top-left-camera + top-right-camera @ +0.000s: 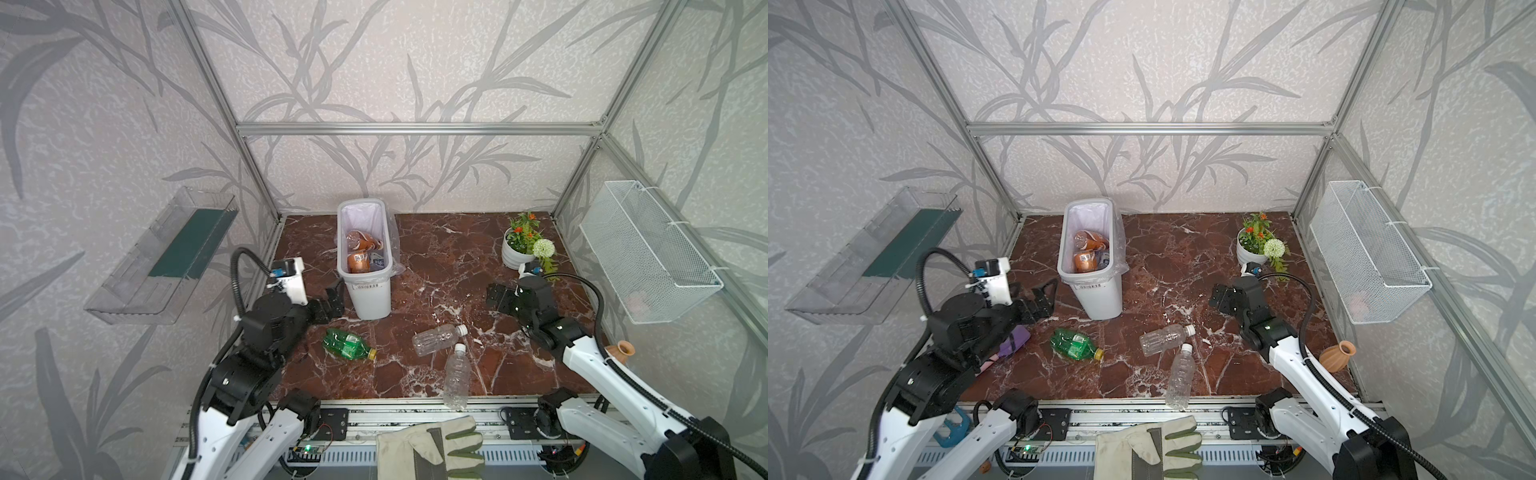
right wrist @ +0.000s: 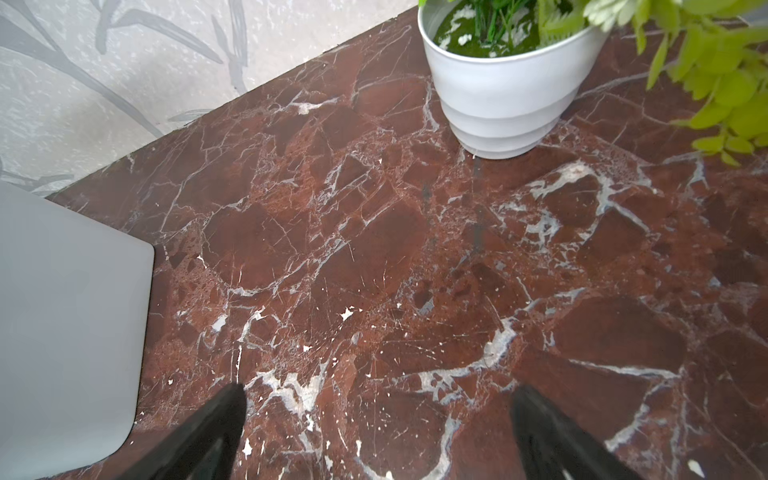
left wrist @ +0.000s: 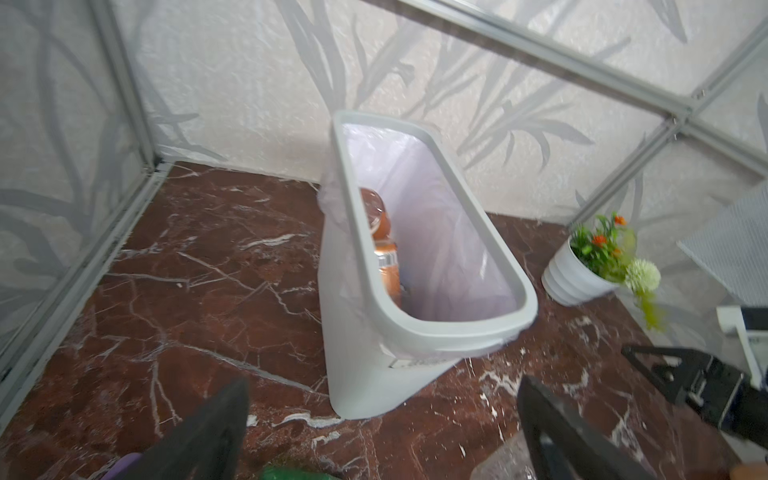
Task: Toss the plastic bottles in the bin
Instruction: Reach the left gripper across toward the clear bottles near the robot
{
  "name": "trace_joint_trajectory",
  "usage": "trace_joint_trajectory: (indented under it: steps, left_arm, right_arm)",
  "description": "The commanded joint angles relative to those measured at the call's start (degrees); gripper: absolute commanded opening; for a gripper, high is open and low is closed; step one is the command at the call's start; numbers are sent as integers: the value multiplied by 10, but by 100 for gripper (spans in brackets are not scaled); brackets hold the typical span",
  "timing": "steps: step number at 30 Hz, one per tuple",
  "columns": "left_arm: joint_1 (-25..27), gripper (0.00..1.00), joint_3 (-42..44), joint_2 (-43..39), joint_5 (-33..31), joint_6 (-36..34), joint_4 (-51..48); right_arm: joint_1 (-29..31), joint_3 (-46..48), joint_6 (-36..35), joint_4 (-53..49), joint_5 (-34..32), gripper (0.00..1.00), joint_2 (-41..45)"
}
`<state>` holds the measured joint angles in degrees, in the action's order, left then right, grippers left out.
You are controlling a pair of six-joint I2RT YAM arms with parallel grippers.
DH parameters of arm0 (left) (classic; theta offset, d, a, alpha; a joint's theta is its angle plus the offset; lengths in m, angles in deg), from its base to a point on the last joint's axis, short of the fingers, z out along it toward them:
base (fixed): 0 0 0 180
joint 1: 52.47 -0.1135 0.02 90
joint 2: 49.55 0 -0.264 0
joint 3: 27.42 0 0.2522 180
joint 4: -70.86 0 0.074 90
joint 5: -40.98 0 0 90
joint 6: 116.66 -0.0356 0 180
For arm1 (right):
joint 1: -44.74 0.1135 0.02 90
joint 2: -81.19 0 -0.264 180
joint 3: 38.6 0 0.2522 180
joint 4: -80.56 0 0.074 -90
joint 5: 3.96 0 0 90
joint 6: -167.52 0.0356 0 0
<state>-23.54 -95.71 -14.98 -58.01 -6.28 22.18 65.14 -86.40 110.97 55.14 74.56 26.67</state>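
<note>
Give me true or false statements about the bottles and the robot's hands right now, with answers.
The tall white plastic bin already holds brown-labelled bottles. True.
The crumpled green yellow-capped bottle stands upright. False: it lies on its side on the red marble table.
Two clear white-capped bottles lie on the table. True.
The left hand grips a bottle. False: it is open and empty, beside the bin.
The right hand is open. True.

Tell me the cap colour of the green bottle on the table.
Yellow, clearest in a top view on the green bottle.
</note>
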Motion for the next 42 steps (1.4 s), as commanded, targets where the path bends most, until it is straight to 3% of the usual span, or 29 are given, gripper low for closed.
trace_joint_trajectory:
  steps: [1, 4, 7, 9, 21, 29, 42]
  left_arm:
    - [156, 99, -13, 52, -168, -47, 67]
    - [294, 99, -51, 119, -254, -58, 91]
    - [380, 99, -84, 186, -266, -36, 93]
    - [408, 99, -97, 224, -246, -5, 91]
    - [422, 99, -169, 441, 16, 139, -5]
    - [430, 98, -157, 535, 111, 182, -13]
    - [464, 93, -160, 654, 162, 227, 13]
  right_arm:
    - [-4, 0, 11, -19, -5, 99, 25]
    - [-9, -2, 6, -35, -6, 99, 40]
    - [-14, 0, 4, -46, -8, 99, 52]
    - [-19, 4, 4, -48, -5, 99, 56]
    - [-52, 21, -10, -51, 29, 99, 61]
    - [-70, 39, -38, -61, 47, 99, 87]
    - [-80, 100, -106, -23, 26, 99, 146]
